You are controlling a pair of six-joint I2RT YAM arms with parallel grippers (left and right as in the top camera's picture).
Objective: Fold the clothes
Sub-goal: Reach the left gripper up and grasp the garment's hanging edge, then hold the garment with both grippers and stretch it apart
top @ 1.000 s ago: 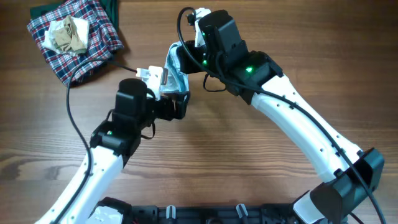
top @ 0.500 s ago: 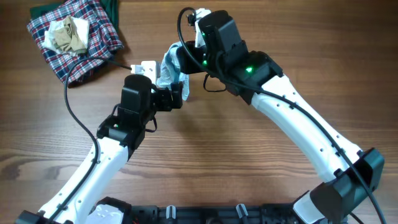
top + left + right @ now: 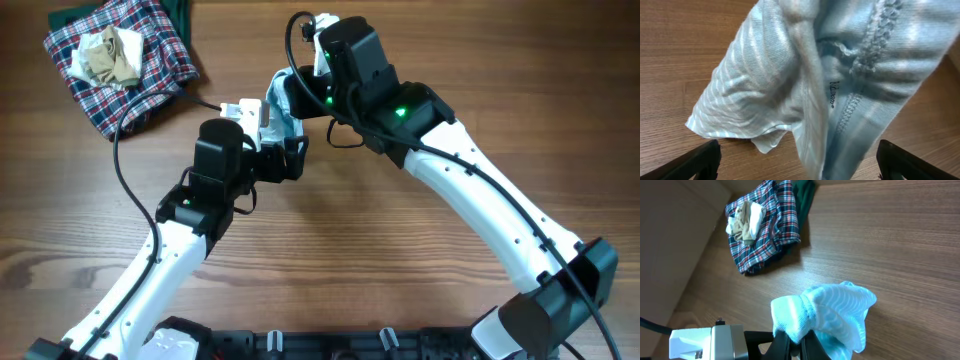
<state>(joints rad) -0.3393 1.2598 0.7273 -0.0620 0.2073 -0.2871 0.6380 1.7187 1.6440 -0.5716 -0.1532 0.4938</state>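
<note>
Right gripper (image 3: 796,342): pinched on a bunched fold of the striped pale blue pants (image 3: 827,312), which hang from it over the far middle of the wooden table (image 3: 400,260). Left gripper (image 3: 800,162): spread wide, one finger on either side of the hanging fabric. Far left corner: plaid cloth (image 3: 150,70), with a beige cloth (image 3: 108,55) lying on top.

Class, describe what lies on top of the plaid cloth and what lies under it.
On top sits a crumpled beige cloth. Dark green fabric peeks out beneath the plaid cloth; the rest is covered.
</note>
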